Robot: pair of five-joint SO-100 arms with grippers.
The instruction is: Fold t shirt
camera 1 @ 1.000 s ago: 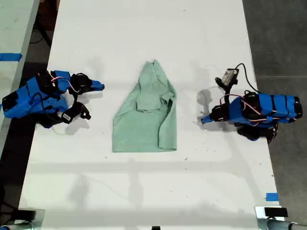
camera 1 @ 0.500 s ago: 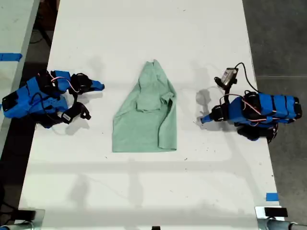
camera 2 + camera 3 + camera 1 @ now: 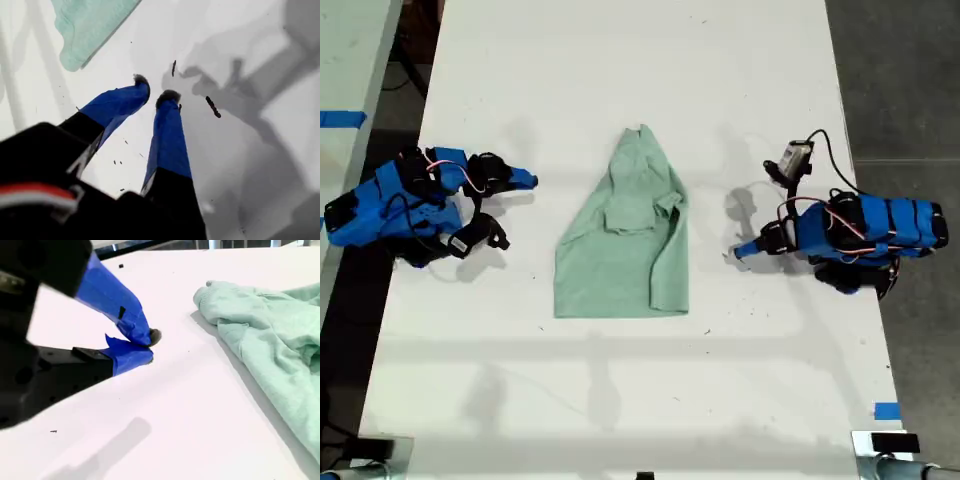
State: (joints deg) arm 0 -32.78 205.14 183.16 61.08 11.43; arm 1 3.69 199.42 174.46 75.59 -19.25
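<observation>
Probably a robotics lab: long white desk (image 3: pixel 620 60), blue tape marks (image 3: pixel 886 410), grey floor (image 3: pixel 900 70), exposed arm wiring (image 3: pixel 820 150).

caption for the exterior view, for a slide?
Mint shirt lies partly folded on a white table, a blue arm at each side, neither touching it.

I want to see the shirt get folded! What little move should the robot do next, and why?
Probably reach my first hand sideways to the nearest edge of the t shirt. That hand is open and empty over the bare table, beside the shirt but not touching it. My second hand is shut and also off the cloth, so nothing grips the shirt yet.
</observation>
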